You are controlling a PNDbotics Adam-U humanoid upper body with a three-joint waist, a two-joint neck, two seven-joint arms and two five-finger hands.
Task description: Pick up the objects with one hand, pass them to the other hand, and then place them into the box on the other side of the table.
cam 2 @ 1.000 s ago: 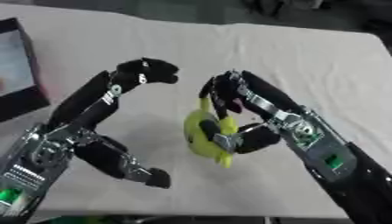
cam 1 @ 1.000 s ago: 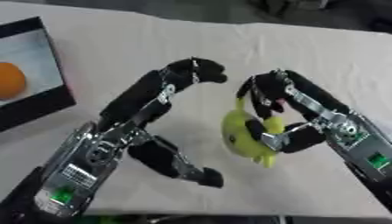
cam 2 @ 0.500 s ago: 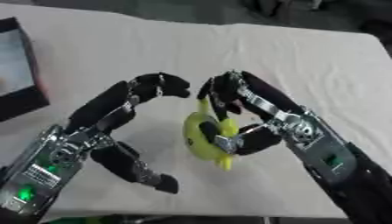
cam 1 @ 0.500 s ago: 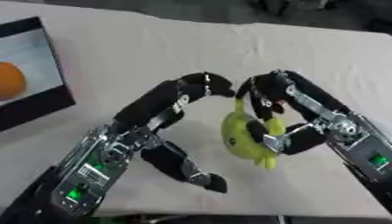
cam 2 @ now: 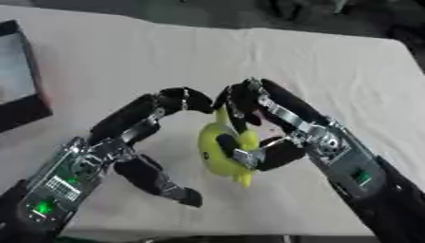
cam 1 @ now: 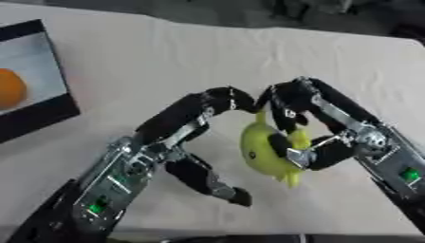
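A yellow-green pear-shaped toy (cam 1: 264, 153) hangs above the table, held in my right hand (cam 1: 332, 124), whose fingers and thumb curl round it. My left hand (cam 1: 189, 124) comes in from the lower left. Its curled fingers (cam 1: 226, 97) reach the toy's top, beside the right hand's fingertips, and its thumb (cam 1: 207, 180) sticks out below, apart from the toy. A black box with a white inside (cam 1: 35, 71) stands at the left edge and holds an orange ball (cam 1: 10, 89).
A pale cloth (cam 1: 158, 57) covers the table. Dark shapes lie beyond the far edge.
My left hand has moved right, closing the gap until its fingers reach the toy's top. The right hand and toy have stayed nearly still.
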